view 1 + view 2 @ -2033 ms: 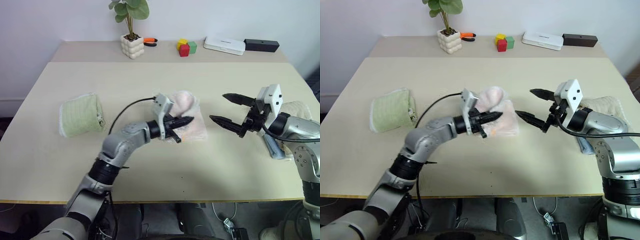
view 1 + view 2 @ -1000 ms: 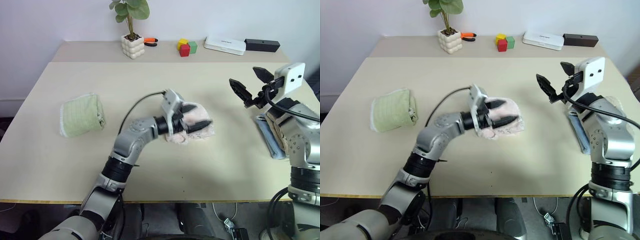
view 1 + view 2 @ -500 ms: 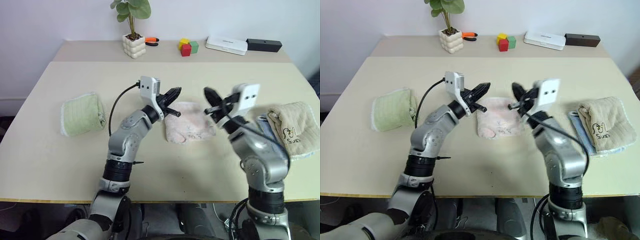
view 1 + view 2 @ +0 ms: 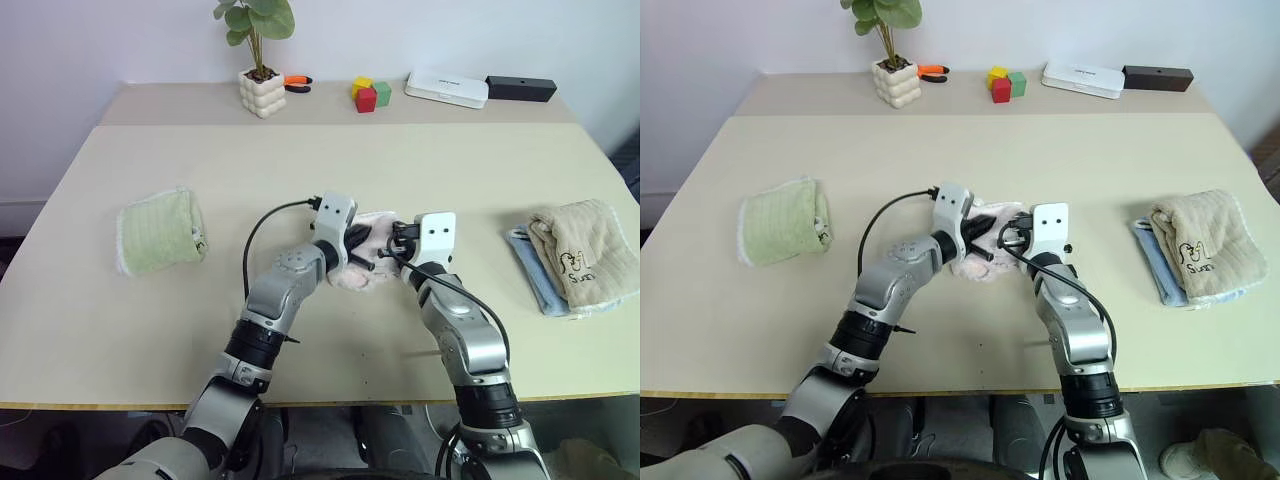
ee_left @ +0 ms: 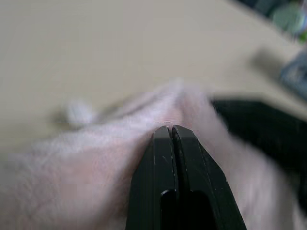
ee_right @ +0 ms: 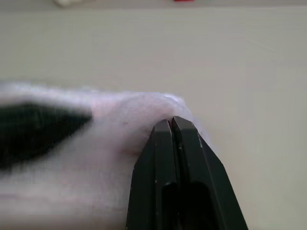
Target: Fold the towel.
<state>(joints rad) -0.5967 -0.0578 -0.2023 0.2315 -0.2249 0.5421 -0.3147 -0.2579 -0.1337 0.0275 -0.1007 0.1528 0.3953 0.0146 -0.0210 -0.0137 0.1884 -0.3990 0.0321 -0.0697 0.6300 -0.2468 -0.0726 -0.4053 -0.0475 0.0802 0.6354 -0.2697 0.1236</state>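
Nearest the camera, on the bare front stretch of the beige table [image 4: 330,340], both arms reach forward and meet at the middle. At that middle lies the towel [image 4: 365,275], pale pink and bunched into a small heap, largely covered by the two grippers. From its left side comes the left gripper [image 4: 358,240], its black fingers [image 5: 172,143] pressed flat together with their tips against the pink cloth; whether a fold is caught between them cannot be told. From its right side comes the right gripper [image 4: 392,247], its fingers [image 6: 173,136] likewise pressed together, tips resting at the towel's edge. The two grippers point toward each other over the heap and nearly meet, so most of the towel's upper face is hidden behind them and their white wrist housings. A black cable [image 4: 262,228] loops from the left wrist over the tabletop.

Off to the left, well apart, a light green folded towel [image 4: 160,231] lies. Off to the right, near the table's edge, a beige towel with dark print [image 4: 582,255] rests on a blue cloth [image 4: 533,270].

Farther back, along the rear strip, stand a potted plant [image 4: 259,55] in a white knobbly pot, orange-handled pliers [image 4: 297,83] just beside it, coloured blocks [image 4: 370,93], a flat white box [image 4: 446,89] and a black bar [image 4: 520,89].
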